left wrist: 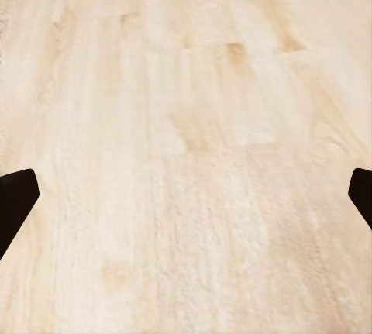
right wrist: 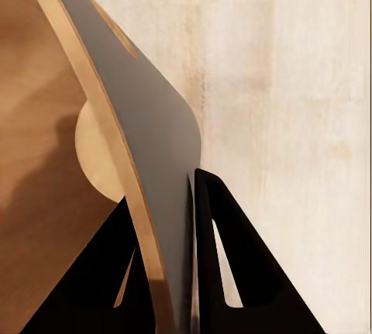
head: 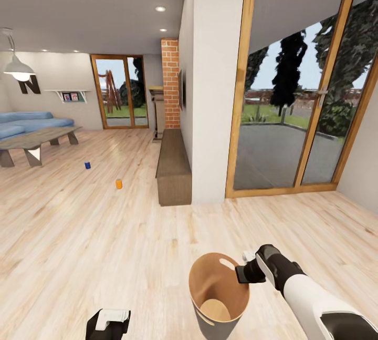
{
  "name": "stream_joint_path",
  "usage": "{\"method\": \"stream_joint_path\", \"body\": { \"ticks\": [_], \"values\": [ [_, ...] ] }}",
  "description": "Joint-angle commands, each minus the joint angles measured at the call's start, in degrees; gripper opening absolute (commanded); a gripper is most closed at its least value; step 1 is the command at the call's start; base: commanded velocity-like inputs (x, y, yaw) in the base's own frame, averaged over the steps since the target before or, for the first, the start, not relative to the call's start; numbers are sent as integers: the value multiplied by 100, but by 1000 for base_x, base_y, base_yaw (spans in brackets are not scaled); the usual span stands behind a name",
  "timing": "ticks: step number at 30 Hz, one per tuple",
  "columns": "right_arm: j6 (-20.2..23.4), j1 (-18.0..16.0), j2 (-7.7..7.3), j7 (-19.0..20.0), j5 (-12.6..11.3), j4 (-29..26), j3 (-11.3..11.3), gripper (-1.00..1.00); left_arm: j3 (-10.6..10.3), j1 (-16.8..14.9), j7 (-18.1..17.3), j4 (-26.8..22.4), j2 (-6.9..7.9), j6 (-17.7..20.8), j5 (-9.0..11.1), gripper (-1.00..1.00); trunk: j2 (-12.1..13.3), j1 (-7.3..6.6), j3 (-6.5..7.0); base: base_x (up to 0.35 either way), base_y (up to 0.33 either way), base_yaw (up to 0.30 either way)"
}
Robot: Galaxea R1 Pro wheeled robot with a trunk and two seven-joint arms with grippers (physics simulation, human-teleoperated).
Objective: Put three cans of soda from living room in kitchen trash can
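My right gripper (head: pixel 244 271) is shut on the rim of the tash can (head: pixel 203 282), a grey tapered bin with a tan inside and a slot handle. It hangs low in front of me, and its bottom is bare. In the right wrist view the fingers (right wrist: pixel 225 256) clamp the bin wall (right wrist: pixel 147 117) from both sides. Two cans of soda stand on the wooden floor far ahead to the left: a dark blue one (head: pixel 87 165) and an orange one (head: pixel 119 184). My left gripper (head: pixel 107 324) is low at the left, and in its wrist view it (left wrist: pixel 186 194) is open over bare floor.
A low wooden bench (head: pixel 173 166) runs along the white wall ahead, with a red-brick column (head: pixel 170 82) behind it. Glass doors (head: pixel 294 93) stand at the right. A wooden coffee table (head: pixel 37 140) and a blue sofa (head: pixel 31 122) are at the far left.
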Motion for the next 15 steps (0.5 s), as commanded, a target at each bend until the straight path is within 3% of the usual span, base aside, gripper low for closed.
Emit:
{"method": "stream_joint_path", "body": {
  "ticks": [1,10,12,15],
  "values": [
    [22,-4,-6,42,-120,-2,-32,-100,1,0,0,0,2,-1,2,100,41,-23,19,0,0,0],
    [27,-8,-16,49,-115,-7,-33,-100,-2,-3,-35,-13,22,23,23,100,402,-221,181,0,0,0],
    [21,-7,-11,51,-115,-10,-32,-100,8,-54,-49,-242,35,89,62,100,482,-264,216,0,0,0],
    [20,-7,-9,52,-114,-11,-33,-100,13,-261,-54,-743,41,576,59,100,603,-330,270,0,0,0]
  ]
}}
